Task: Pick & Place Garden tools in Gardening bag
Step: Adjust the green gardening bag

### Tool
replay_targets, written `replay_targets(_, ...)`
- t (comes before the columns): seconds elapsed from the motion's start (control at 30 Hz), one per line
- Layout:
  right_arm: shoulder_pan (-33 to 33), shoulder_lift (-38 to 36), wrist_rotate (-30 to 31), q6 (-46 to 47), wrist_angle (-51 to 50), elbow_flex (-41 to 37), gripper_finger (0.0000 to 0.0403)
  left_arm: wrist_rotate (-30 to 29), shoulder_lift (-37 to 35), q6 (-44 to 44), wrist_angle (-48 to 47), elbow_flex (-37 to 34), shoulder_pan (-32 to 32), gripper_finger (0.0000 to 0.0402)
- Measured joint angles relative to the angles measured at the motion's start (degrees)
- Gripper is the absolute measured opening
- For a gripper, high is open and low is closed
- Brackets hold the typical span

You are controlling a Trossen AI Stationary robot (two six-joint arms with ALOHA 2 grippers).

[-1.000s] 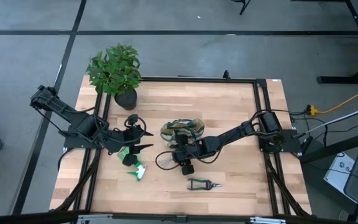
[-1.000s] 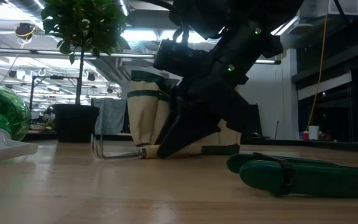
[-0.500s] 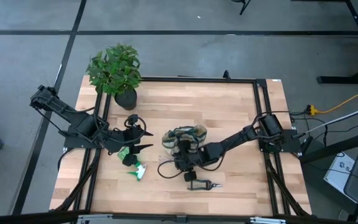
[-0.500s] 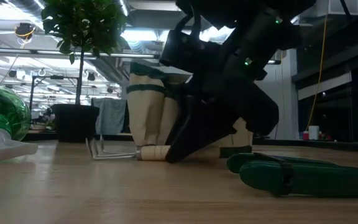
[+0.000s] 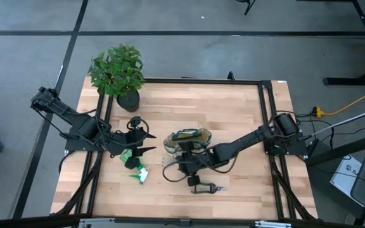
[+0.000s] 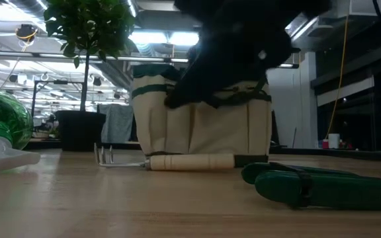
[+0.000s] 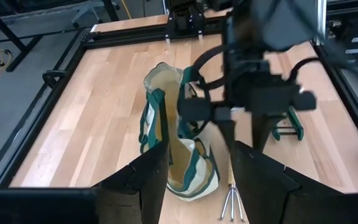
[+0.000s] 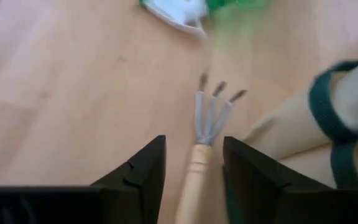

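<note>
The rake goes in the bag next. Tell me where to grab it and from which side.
Grip the rake on its wooden handle, coming from above. It lies flat on the table in front of the gardening bag, tines pointing away from the right gripper, whose part-open fingers are well above the handle.

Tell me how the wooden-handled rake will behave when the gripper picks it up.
The rake looks rigid, with a wooden handle and metal tines. Its round handle may roll if nudged. Gripped far from the tines, it may tip tine-end down.
</note>
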Motion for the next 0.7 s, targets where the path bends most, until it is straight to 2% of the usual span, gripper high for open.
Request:
replay_targets(0.2,3.5,-3.8,-0.7,0.4,-6.3,0.0,0.0149,0.0,0.0,0.0,0.0,0.0,0.0,0.0169)
replay_targets(0.43,4.9,-6.6,0.3,7.8,-19.9,0.0,0.0117,0.0,0.0,0.0,-0.1,0.0,0.0,0.0169)
replay_targets(0.57,4.7,-6.6,0.7,9.2,-18.6,-3.7,0.0103,0.0,0.0,0.0,-0.2,0.0,0.0,0.0169)
replay_targets(0.7,3.5,-6.5,4.6,10.4,-14.6,-9.2,0.0092,0.0,0.0,0.0,-0.2,0.0,0.0,0.0169)
